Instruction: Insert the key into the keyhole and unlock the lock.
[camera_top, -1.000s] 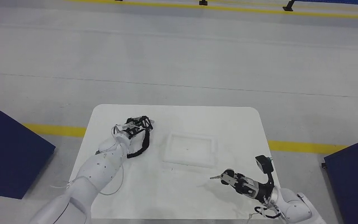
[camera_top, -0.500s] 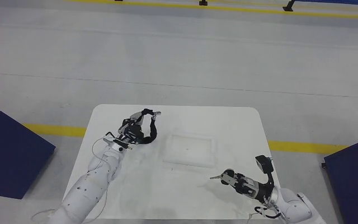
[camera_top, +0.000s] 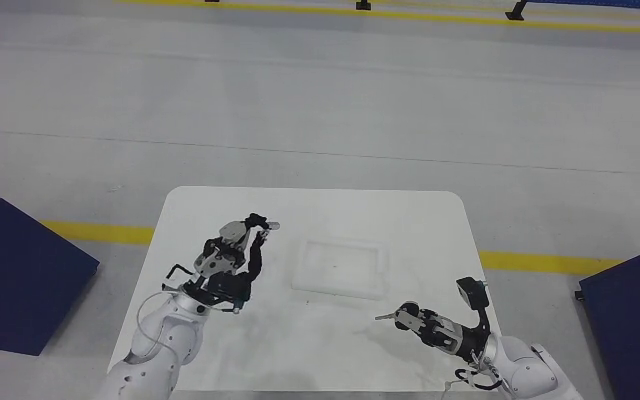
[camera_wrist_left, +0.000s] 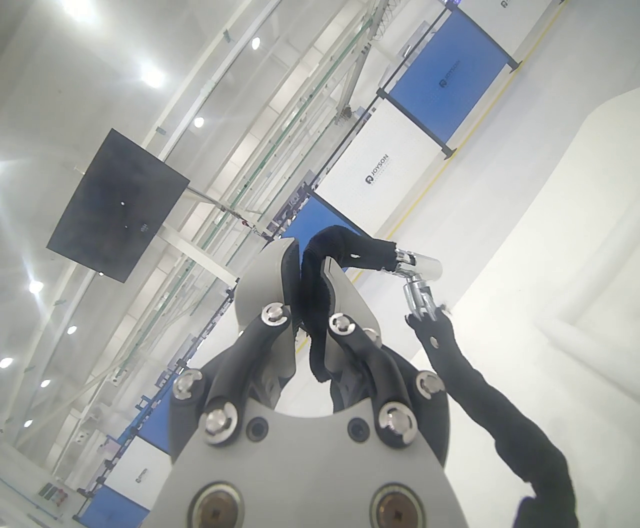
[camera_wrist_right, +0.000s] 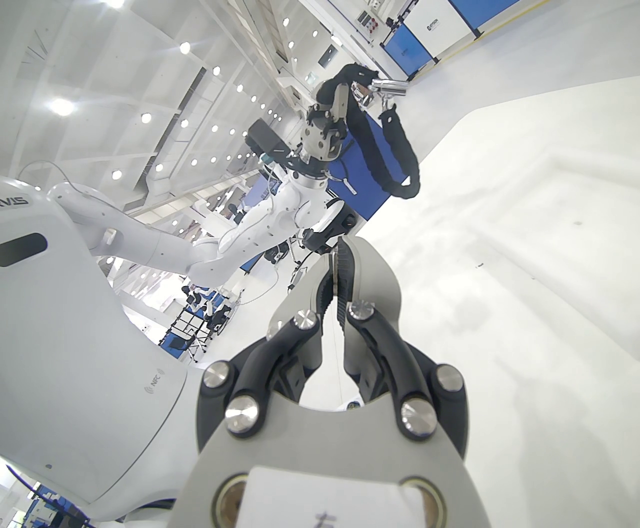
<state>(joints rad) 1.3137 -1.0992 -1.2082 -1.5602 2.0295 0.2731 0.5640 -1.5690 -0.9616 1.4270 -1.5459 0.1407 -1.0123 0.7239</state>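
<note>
Over the table (camera_top: 420, 215), left claw (camera_wrist_left: 306, 280) drew the lock (camera_wrist_left: 470, 375) back.

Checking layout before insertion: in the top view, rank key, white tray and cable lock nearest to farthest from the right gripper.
1. key, gripped by the right gripper.
2. white tray, mid-table.
3. cable lock, in the left gripper across the table.
</note>
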